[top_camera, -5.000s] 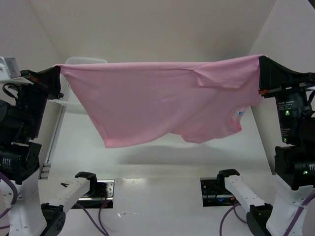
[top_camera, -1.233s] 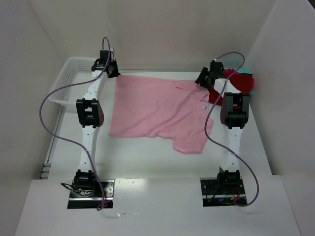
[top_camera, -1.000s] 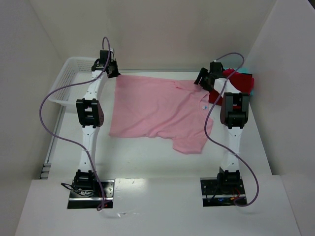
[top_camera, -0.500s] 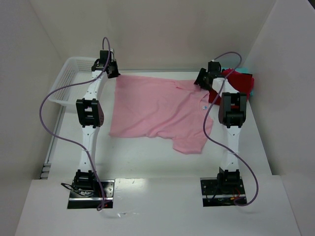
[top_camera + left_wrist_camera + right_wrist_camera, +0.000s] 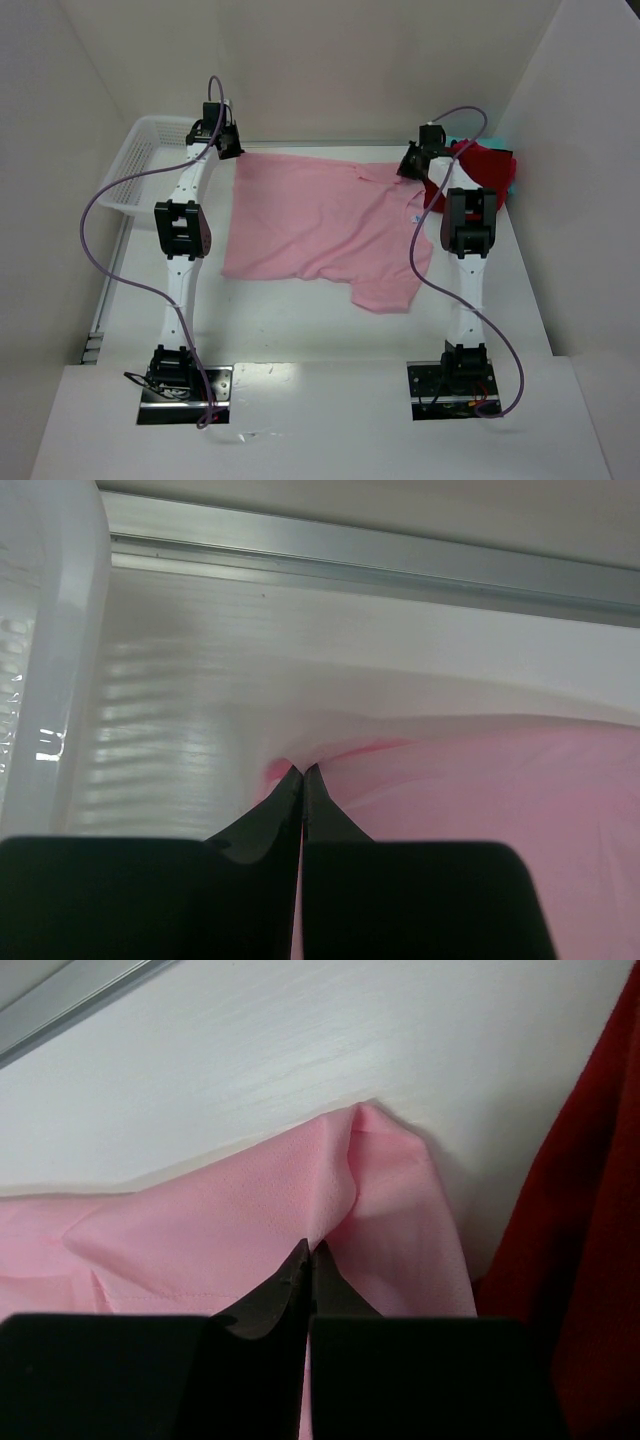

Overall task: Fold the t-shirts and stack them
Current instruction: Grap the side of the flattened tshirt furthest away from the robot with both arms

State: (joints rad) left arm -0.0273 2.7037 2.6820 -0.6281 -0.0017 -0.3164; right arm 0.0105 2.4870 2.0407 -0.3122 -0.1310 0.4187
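Note:
The light pink t-shirt [image 5: 320, 225] lies spread on the table, one sleeve hanging toward the near side. My left gripper [image 5: 232, 150] is shut on its far left corner [image 5: 330, 755]. My right gripper [image 5: 408, 168] is shut on its far right corner, where the cloth bunches into a fold [image 5: 385, 1175]. The dark red folded shirt [image 5: 485, 170] lies just right of the right gripper and also shows in the right wrist view [image 5: 590, 1230]. A teal shirt [image 5: 511, 178] peeks out at its right edge.
A white plastic mesh basket [image 5: 140, 170] stands at the far left; its wall shows in the left wrist view [image 5: 50, 650]. A metal rail [image 5: 380, 565] runs along the back wall. White walls close in the table on the left, back and right.
Five seconds ago both arms held the pink shirt stretched in the air; it now lies flat on the table. Over the last second the right gripper shifted slightly left and closed on the corner.

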